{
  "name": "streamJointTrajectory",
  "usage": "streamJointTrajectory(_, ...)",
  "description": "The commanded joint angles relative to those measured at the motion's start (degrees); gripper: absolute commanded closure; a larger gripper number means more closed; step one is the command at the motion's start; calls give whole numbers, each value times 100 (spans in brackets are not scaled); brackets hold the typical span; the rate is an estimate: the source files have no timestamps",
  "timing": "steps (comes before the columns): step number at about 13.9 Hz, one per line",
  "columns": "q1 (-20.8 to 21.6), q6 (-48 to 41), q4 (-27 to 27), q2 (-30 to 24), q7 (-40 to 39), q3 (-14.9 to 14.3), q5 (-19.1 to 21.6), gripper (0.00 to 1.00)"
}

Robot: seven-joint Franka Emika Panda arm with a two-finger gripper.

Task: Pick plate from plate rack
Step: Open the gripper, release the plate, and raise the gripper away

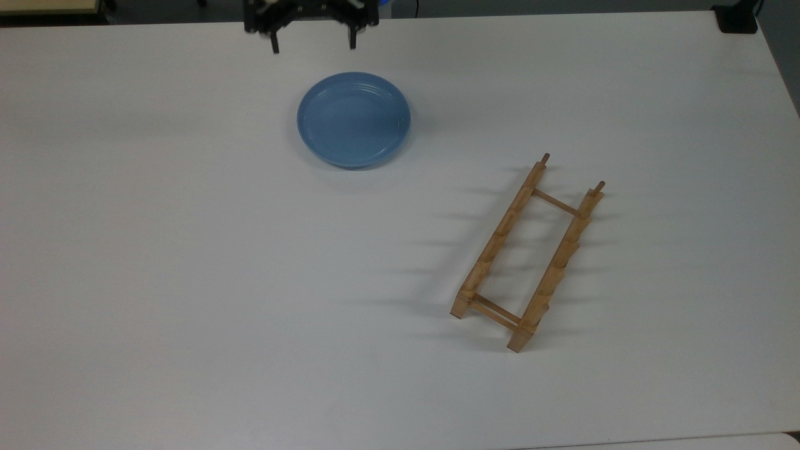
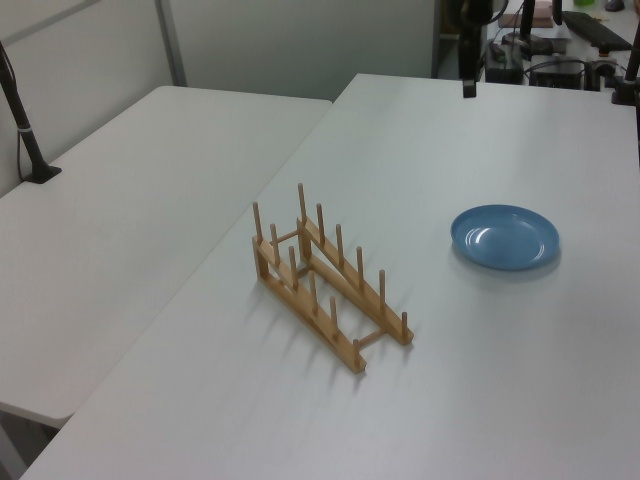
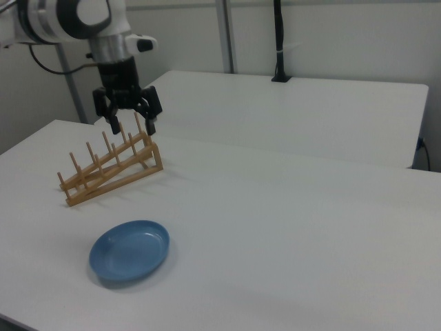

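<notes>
Gripper [image 1: 311, 39] empty, fingers [image 3: 149, 125] spread apart. The plate [image 1: 354, 119] lies flat on the counter [image 1: 187, 262], below the fingers and apart from them. The plate rack [image 1: 528, 253] stands vacant, well apart, its rails running diagonally.

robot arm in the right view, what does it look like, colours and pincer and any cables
The arm is glossy white with rounded segments and dark grey to black bands at the joints. A thin dark cable loops off its left side in the right view. The wrist narrows into a black block carrying the pincer, which is black with two short, thin fingers.
</notes>
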Motion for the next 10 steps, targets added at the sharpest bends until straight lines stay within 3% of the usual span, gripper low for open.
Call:
streamJointTrajectory(1, 85, 522, -651, -565, 773, -47, 92, 0)
streamJointTrajectory(10, 41, 330, -599, -557, 907, -38, 48, 0)
